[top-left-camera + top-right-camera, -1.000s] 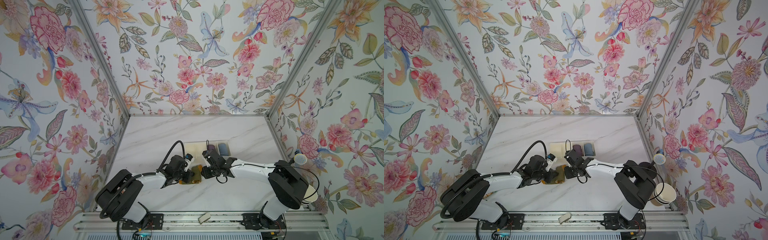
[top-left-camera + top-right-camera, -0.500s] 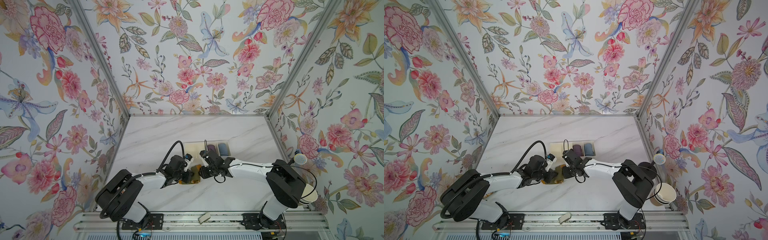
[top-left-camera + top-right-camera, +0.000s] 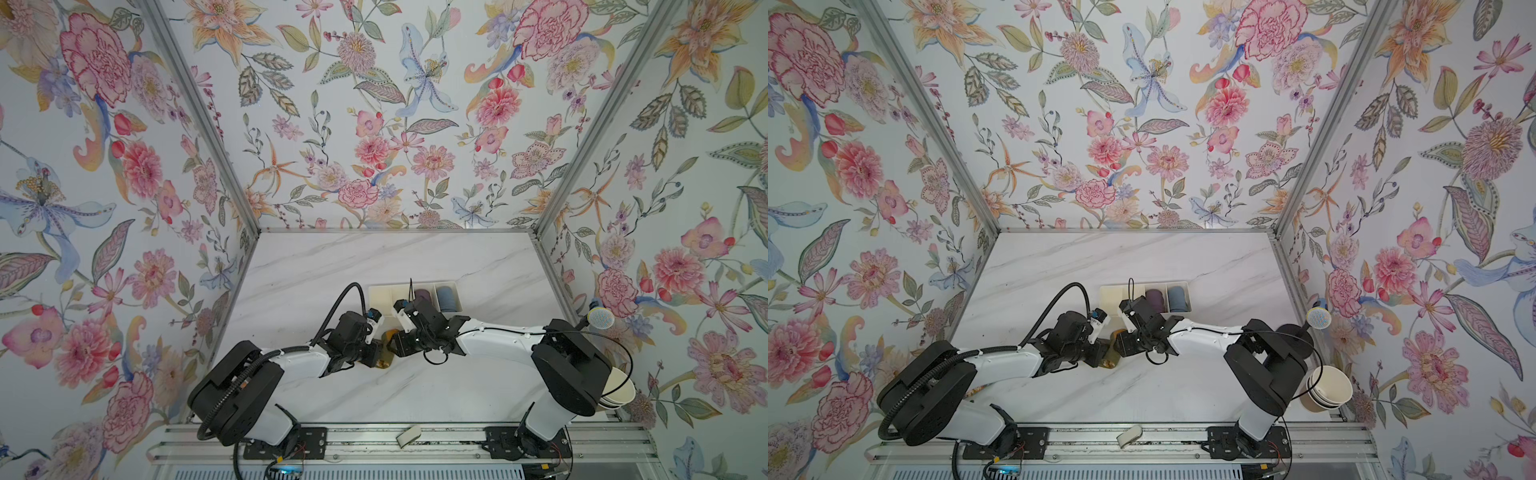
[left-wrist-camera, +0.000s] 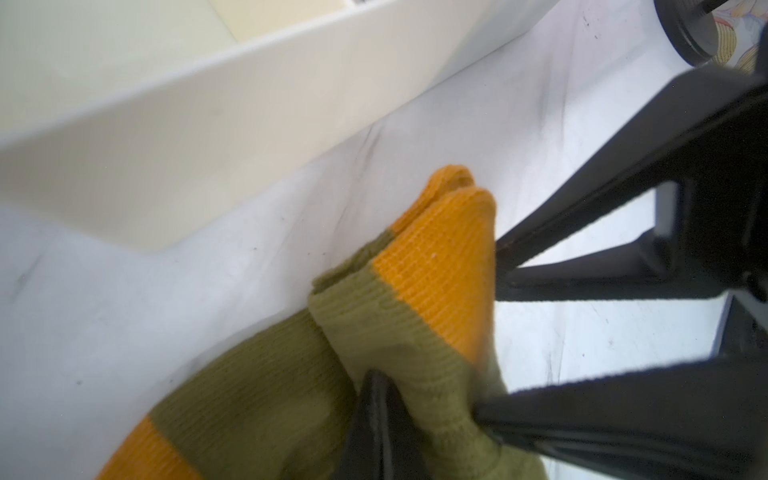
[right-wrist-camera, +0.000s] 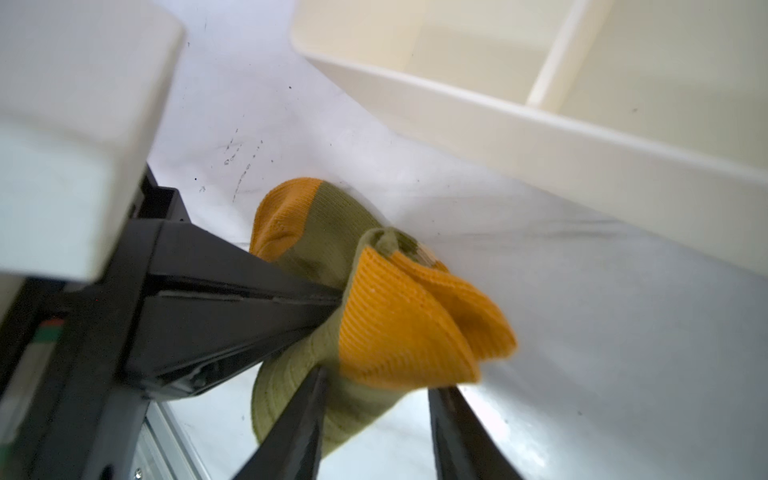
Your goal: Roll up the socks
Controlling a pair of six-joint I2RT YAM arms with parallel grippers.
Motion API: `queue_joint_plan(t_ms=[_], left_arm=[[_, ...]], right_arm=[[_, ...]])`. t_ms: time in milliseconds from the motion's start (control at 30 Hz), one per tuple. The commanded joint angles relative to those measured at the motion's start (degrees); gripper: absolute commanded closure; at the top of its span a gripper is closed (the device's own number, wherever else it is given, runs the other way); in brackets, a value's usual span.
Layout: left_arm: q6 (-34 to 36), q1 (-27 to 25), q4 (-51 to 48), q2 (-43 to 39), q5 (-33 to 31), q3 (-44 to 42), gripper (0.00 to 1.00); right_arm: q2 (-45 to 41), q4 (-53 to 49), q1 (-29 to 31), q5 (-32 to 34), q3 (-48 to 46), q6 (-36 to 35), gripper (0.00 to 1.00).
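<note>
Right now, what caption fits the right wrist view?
Left gripper pinches the socks beside the tray; right gripper open at their yellow end.

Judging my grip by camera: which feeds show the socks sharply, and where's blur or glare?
Left wrist: socks knit crisp, tray soft. Right wrist: socks' edges smeared, glare on table. Both top views: evenly lit, sharp, socks mostly hidden between the arms.

The socks (image 4: 415, 324) lie on the table (image 3: 332, 270) before the tray (image 3: 380, 296) (two sock rolls (image 3: 446, 296) inside it).
</note>
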Motion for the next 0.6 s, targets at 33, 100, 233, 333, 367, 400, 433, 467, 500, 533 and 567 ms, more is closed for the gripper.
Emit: queue_joint_plan(t_ms=[33,100,233,333,367,400,433,467,500,533,567], left_arm=[[-1.1,0.1,-0.8,-0.9,1.3,-1.6,1.0],[-1.5,0.2,0.0,-0.8,1.5,-2.0,1.0],[-2.0,0.2,1.1,-0.1,2.0,-2.7,1.0],[-2.1,0.2,1.3,0.0,2.1,-2.9,1.0],[-2.1,0.1,1.3,-0.1,2.1,-2.8,1.0],[-2.1,0.1,1.3,-0.2,2.1,-2.8,1.0],[-2.1,0.1,1.3,-0.2,2.0,-2.7,1.0],[-2.1,0.1,1.3,-0.2,2.1,-2.7,1.0],[-2.1,0.1,1.3,-0.2,2.1,-2.7,1.0],[-2.1,0.1,1.4,-0.1,2.1,-2.7,1.0],[-2.2,0.2,1.5,-0.1,2.2,-2.7,1.0]], right_arm=[[1.5,1.7,0.4,-2.0,-0.8,1.0,0.55],[2.0,1.5,0.3,-2.0,-0.9,1.7,0.55],[2.9,0.1,0.1,-2.5,-0.5,3.2,0.55],[3.1,-1.1,0.1,-3.4,-0.3,4.0,0.49],[3.1,-1.5,0.2,-3.6,-0.2,4.2,0.49],[3.1,-2.1,0.1,-3.4,-0.1,4.4,0.48],[3.0,-2.5,0.2,-3.2,0.0,4.5,0.48],[3.1,-2.7,0.1,-3.0,0.0,4.8,0.48],[3.2,-2.7,0.1,-3.2,-0.2,5.0,0.48],[3.4,-2.6,0.2,-3.4,-0.1,5.1,0.48],[3.6,-2.5,0.3,-3.4,-0.1,5.2,0.48]])
